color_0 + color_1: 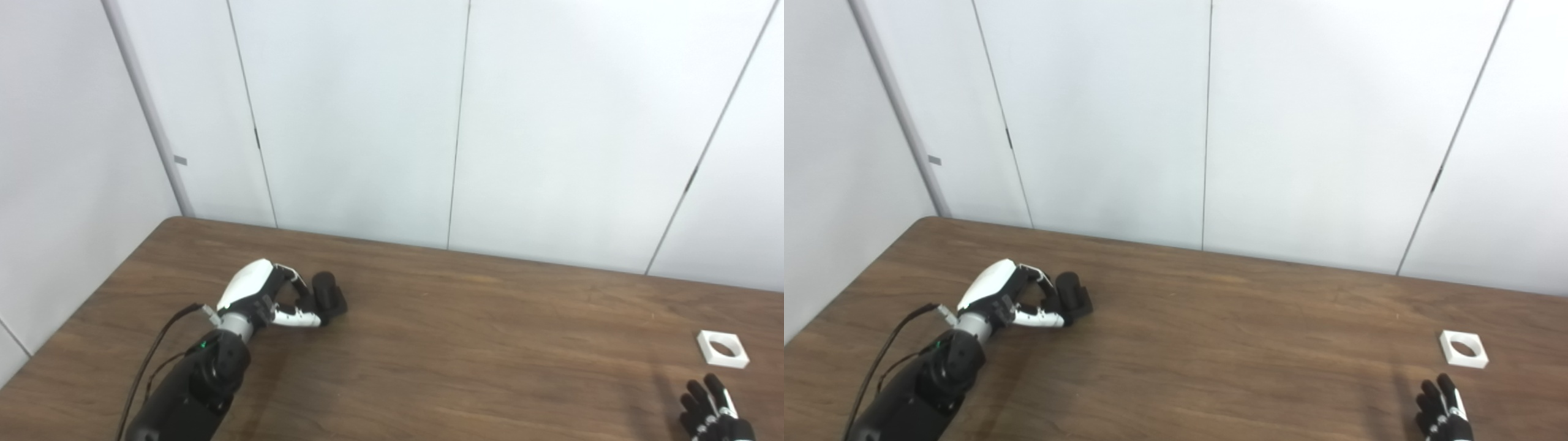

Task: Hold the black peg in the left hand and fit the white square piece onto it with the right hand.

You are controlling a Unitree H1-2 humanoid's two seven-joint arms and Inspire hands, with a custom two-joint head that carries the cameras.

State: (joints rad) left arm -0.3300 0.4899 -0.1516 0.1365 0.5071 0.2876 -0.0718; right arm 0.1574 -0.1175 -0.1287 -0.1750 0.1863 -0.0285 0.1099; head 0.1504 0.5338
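While my left hand [269,297] curls its fingers [298,318] around the short black cylindrical peg [327,297] on the dark wooden surface [465,343], the flat white square piece with a round hole [723,349] lies far right of the peg, untouched. My right hand [713,410] waits just short of that piece, holding nothing, fingers spread. I should pinch its outer edges, leaving the hole clear.

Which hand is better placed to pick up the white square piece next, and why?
The right hand: it sits just near of the white square piece, free. The left hand is far across the table, fingers around the black peg.
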